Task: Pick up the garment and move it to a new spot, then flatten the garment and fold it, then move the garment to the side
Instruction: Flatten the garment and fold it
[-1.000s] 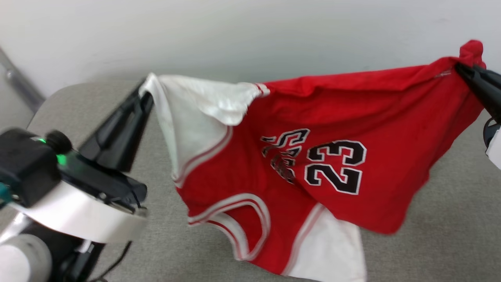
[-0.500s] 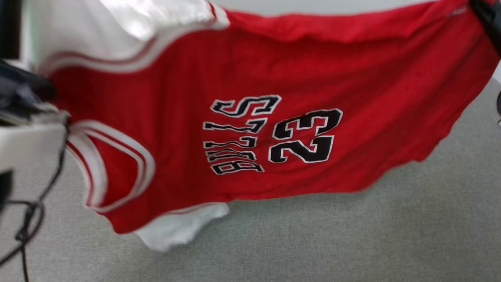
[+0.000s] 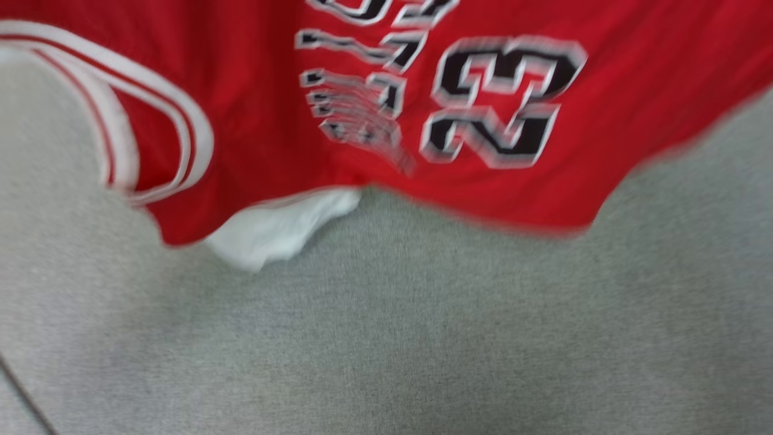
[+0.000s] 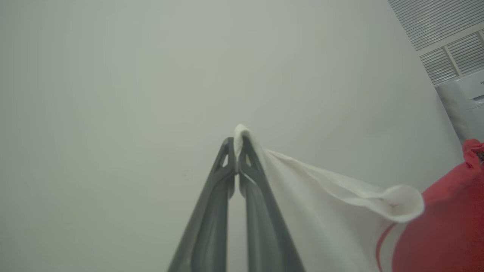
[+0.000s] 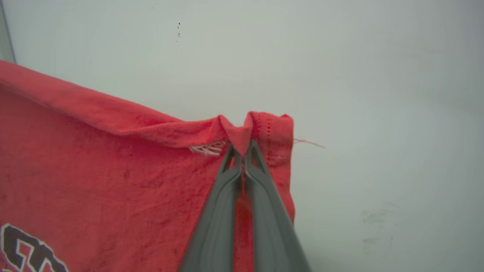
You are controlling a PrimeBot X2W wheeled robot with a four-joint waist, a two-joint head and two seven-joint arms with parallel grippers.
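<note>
Jersey (image 3: 259, 121) pulled tauter than second ago; left gripper (image 4: 237, 151) pinching white sleeve (image 4: 321, 196), right gripper (image 5: 244, 151) pinching red hem; ready for lay-down.

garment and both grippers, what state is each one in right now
garment: lifted, unfolded, hanging spread between the two grippers, chest print facing the head camera; blurred there
left gripper: shut, pinching the garment at a white sleeve edge
right gripper: shut, pinching the garment at a red corner by a stitched hem
</note>
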